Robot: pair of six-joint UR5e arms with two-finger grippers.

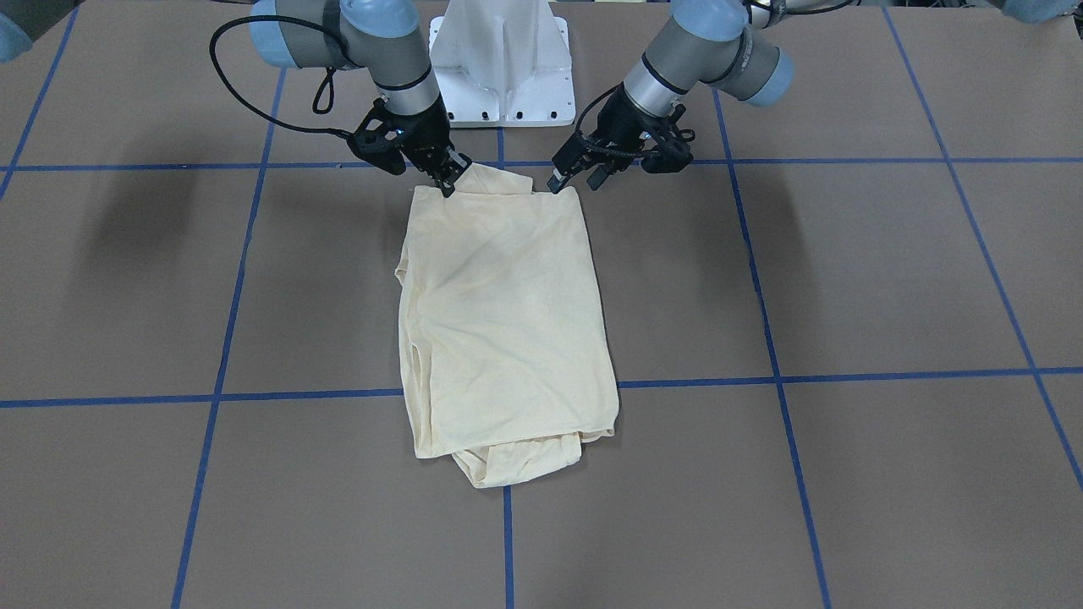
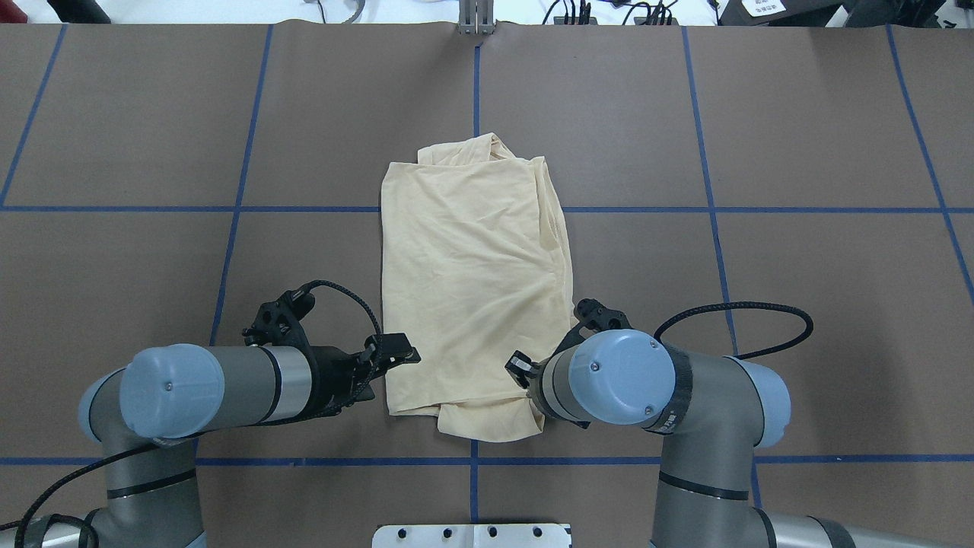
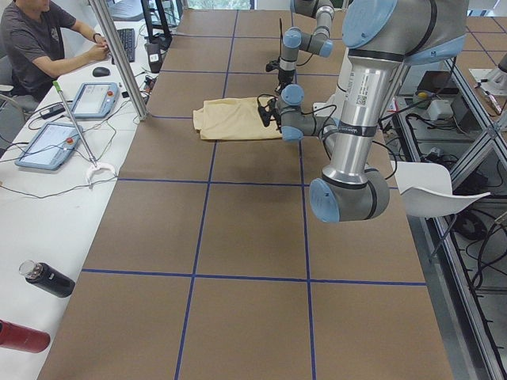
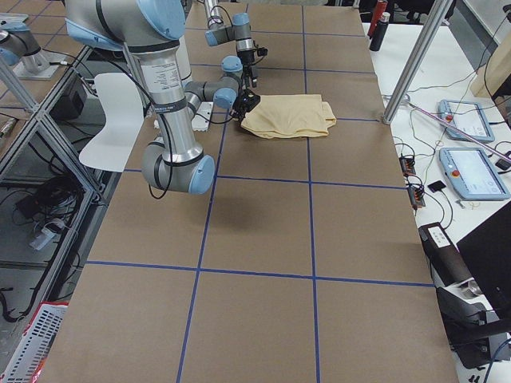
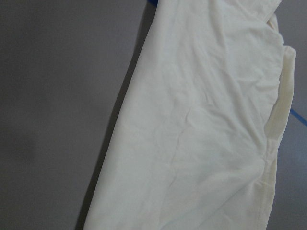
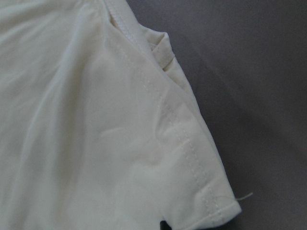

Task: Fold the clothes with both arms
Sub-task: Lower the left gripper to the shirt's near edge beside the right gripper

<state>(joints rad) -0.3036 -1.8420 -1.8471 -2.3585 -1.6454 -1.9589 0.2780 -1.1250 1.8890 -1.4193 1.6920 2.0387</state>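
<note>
The clothes are one pale cream-yellow shirt [image 1: 508, 313] [image 2: 472, 281], lying folded into a long strip at the table's middle. A bunched end pokes out on the side away from the robot. My left gripper [image 1: 576, 181] [image 2: 403, 356] is open and low at one near corner of the shirt, with one finger at the cloth's edge. My right gripper [image 1: 454, 176] is nearly shut at the other near corner, right against the fabric, and is mostly hidden under its own wrist in the overhead view. Both wrist views show only shirt [image 5: 201, 120] [image 6: 96, 134] and brown table, except for a dark fingertip at the bottom edge of the right one.
The brown table [image 1: 846, 271] has blue tape lines crossing it. The white pedestal base [image 1: 503, 68] stands just behind the grippers. A person [image 3: 40, 47] sits at a side desk with pendants [image 4: 463, 120], and bottles [image 3: 47, 279] lie near it.
</note>
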